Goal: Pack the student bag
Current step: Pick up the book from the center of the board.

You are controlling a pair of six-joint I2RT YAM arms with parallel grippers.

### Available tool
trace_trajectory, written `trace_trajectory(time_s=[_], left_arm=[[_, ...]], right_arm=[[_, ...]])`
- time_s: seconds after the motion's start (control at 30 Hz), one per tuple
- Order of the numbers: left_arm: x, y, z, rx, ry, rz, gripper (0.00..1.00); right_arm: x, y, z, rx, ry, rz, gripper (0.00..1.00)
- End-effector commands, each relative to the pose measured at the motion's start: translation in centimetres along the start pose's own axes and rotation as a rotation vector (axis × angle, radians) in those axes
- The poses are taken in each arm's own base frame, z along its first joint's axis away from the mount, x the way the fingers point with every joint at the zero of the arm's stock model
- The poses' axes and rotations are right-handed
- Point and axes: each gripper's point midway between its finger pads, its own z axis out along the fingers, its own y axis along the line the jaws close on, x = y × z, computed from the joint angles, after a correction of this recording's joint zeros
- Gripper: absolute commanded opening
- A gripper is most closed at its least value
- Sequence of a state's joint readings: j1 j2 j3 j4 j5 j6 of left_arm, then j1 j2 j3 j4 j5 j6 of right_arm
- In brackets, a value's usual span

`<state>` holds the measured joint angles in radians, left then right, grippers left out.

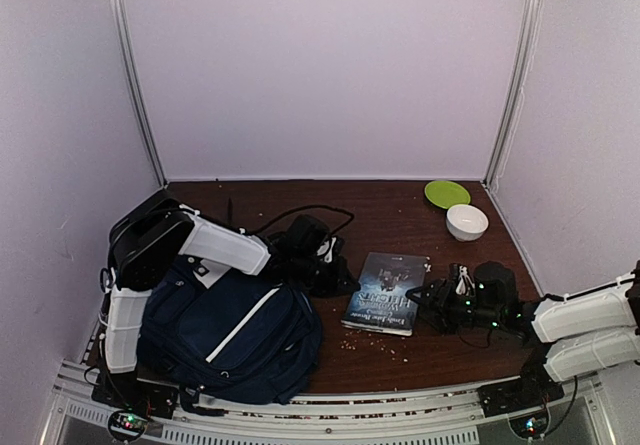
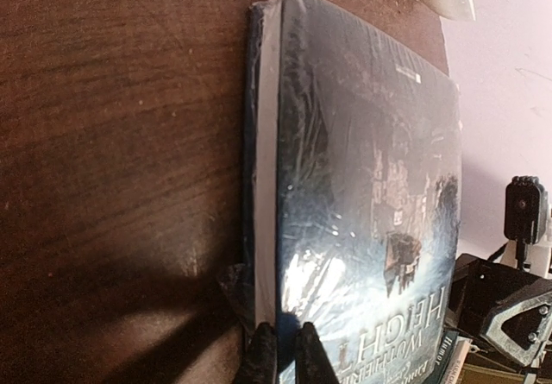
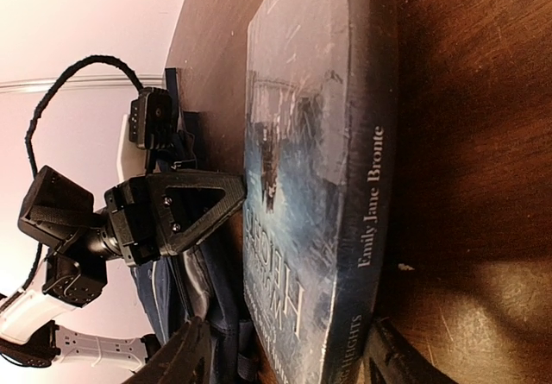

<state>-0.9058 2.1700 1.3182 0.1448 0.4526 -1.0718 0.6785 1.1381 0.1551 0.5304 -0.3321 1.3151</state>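
Glossy book point(image 2: 362, 194); cloth student bag point(image 1: 270, 350); wood table point(image 1: 400, 215).

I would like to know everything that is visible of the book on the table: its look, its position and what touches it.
The book is a closed paperback with a dark blue cover and white page edges, wrapped in crinkled clear film. The cover reads Wuthering Heights, the spine Emily Jane Bronte. It lies flat, cover up, on the brown table, right of the student bag. The left fingers are shut at the middle of its left edge; the right fingers stand open around it.
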Motion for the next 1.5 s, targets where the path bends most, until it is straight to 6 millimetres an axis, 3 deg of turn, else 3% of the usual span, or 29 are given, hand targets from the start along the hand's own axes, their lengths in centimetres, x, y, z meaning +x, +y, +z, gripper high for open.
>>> trace_trajectory(time_s=[0.0,0.4,0.77,0.9,1.1,1.23,1.47], left_arm=[[6.6,-6.0,1.0,0.177,0.192,0.105,0.13],[6.8,-6.0,1.2,0.191,0.195,0.104,0.14],[6.7,-6.1,1.1,0.189,0.193,0.108,0.26],[6.7,-6.3,1.0,0.192,0.192,0.112,0.27],[6.7,-6.7,0.9,0.196,0.187,0.119,0.27],[6.6,-6.8,0.8,0.198,0.183,0.124,0.29],[6.6,-7.0,0.7,0.204,0.182,0.126,0.29]], right_arm=[[-1.1,10.3,-1.2,-0.359,-0.031,-0.072,0.59],[-1.1,12.3,-1.7,-0.392,-0.033,-0.089,0.59],[-1.1,12.9,-1.9,-0.382,-0.038,-0.116,0.59],[-1.0,12.5,-1.3,-0.347,-0.027,-0.124,0.59],[-0.5,10.3,0.5,-0.218,0.015,-0.130,0.56],[0.0,8.8,1.1,-0.127,0.039,-0.172,0.61],[0.4,8.3,1.3,-0.062,0.064,-0.243,0.64]])
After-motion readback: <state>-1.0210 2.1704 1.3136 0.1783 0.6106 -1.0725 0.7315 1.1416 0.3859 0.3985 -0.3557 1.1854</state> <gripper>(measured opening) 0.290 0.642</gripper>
